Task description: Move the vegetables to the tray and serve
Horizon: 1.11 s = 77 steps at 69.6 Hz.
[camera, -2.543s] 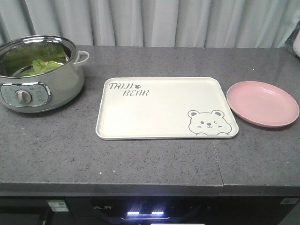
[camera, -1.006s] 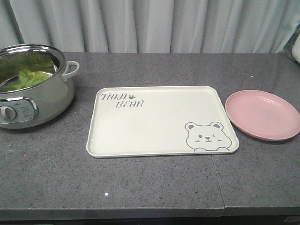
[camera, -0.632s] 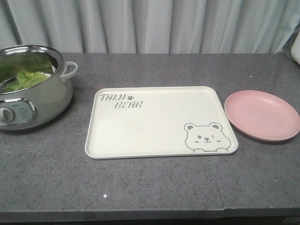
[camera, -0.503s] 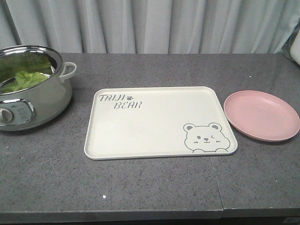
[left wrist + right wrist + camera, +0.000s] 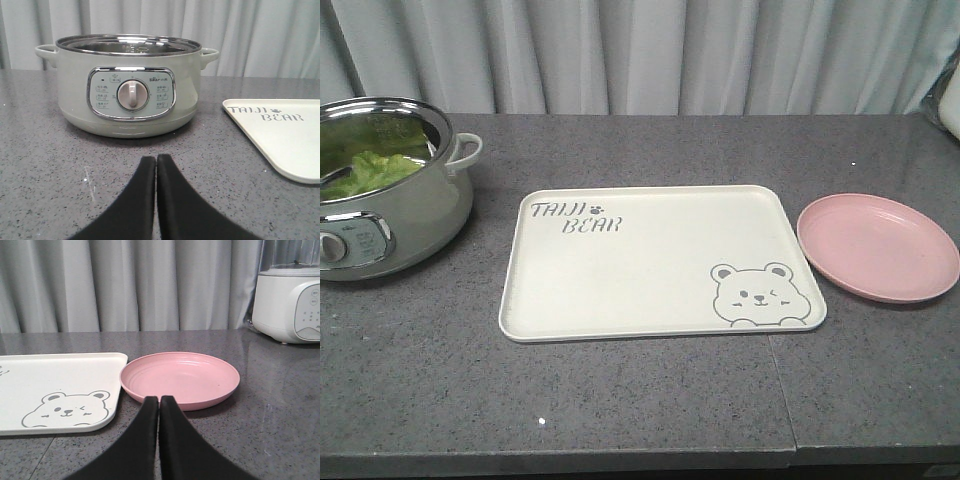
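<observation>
I am holding the left jaws and right jaws pressed together, empty, as nothing is picked yet. The tray (image 5: 650, 255) is lying bare straight ahead, ready to receive; the lettuce (image 5: 368, 170) is sitting in the pot (image 5: 405, 225) at ten o'clock.

Green vegetables (image 5: 365, 170), sage-green pot (image 5: 420, 215), cream tray (image 5: 650, 260) with grey bear (image 5: 752, 293), pink plate (image 5: 876, 245), speckled grey counter (image 5: 620, 390).

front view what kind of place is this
Most likely a kitchen, or a mock-up of one: a grey stone-look countertop, an electric cooking pot holding lettuce, and a white blender-like appliance by the curtain.
</observation>
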Tool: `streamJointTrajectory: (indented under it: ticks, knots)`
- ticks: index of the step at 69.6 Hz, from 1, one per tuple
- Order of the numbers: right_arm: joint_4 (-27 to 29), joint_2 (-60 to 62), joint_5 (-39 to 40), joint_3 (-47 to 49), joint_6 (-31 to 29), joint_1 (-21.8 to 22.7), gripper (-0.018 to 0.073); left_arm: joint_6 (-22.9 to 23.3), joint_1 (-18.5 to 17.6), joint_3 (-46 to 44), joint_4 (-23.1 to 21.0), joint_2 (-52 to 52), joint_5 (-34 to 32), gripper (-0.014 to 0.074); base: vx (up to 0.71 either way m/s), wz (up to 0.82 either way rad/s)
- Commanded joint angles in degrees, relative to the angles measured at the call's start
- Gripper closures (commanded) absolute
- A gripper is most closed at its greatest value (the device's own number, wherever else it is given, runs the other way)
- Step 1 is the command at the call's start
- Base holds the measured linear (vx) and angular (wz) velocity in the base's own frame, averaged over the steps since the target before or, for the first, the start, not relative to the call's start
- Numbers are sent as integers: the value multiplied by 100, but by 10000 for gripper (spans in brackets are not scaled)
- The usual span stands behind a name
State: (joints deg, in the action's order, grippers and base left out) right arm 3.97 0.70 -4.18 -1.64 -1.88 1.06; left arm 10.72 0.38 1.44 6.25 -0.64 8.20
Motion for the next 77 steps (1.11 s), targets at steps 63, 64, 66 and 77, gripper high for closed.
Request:
streamJointTrajectory:
  ticks: [63, 64, 66, 77]
  knots:
    - [-44, 7, 452, -35, -10, 36, 564, -2, 10, 48, -2, -89, -397, 604, 0, 0]
    - [-44, 7, 452, -35, -10, 36, 564, -2, 10, 48, -2, -89, -397, 604, 0, 0]
    - [-44, 7, 452, -35, -10, 36, 564, -2, 10, 48, -2, -89, -397, 604, 0, 0]
    - [-44, 7, 452, -35, -10, 36, 564, -2, 10, 48, -2, -89, -397, 604, 0, 0]
